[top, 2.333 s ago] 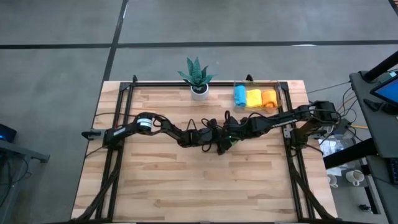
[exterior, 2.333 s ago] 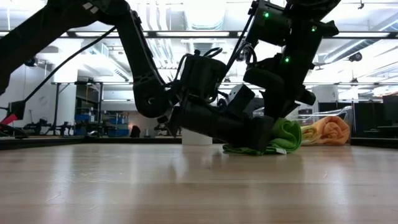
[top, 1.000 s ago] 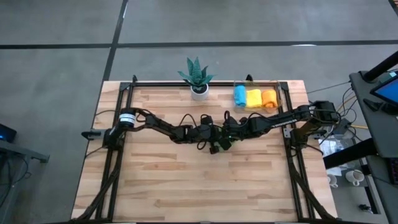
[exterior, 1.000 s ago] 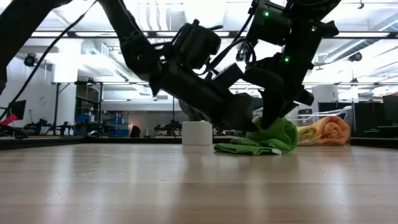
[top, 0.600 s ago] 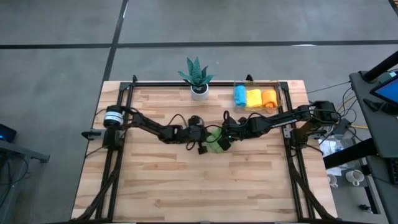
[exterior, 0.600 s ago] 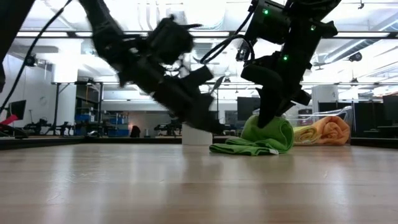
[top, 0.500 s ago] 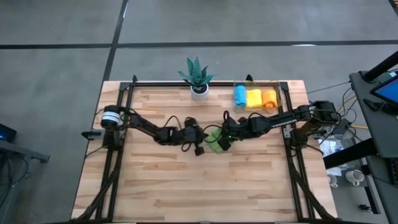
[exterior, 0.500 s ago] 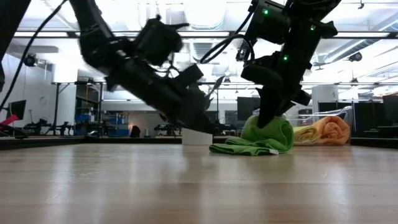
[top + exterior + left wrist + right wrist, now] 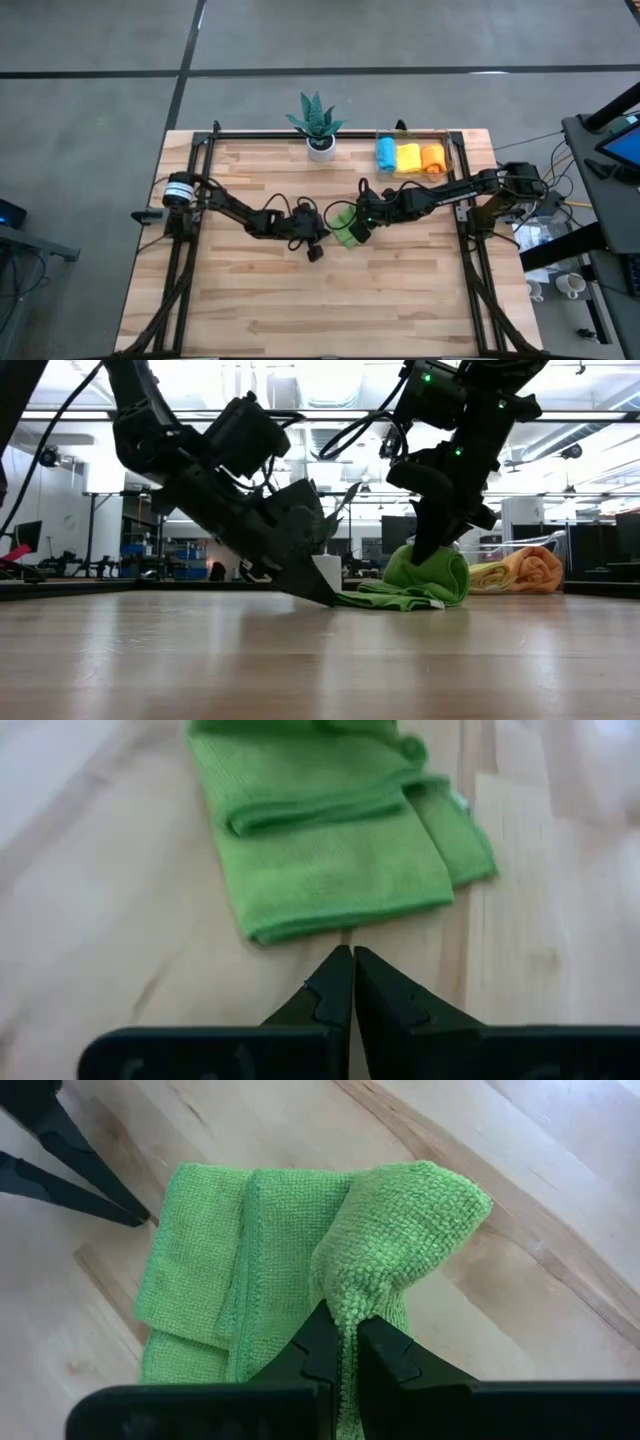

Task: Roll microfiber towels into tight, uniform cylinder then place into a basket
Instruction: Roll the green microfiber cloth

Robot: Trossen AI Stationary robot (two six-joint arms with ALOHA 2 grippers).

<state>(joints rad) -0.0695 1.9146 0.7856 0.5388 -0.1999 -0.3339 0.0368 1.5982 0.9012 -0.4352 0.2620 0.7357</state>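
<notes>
Three rolled towels (image 9: 409, 157) already sit in the basket (image 9: 453, 152), while mid-table the right gripper (image 9: 340, 1342) pinches the half-rolled green towel (image 9: 346, 225), and the left gripper (image 9: 343, 982), fingers closed and empty, rests beside its flat edge.

Bright green nubby microfiber towel (image 9: 270, 1270), plain, no pattern, lying on the pale wood-plank tabletop (image 9: 400, 290) with light brown grain streaks. Beyond the towel, a clear plastic rectangular basket (image 9: 455, 150) holds three rolls: light blue (image 9: 386, 154), yellow (image 9: 408, 156), orange (image 9: 431, 158). Left of the basket: teal-green spiky plant (image 9: 315, 117) in white pot (image 9: 320, 148).
</notes>
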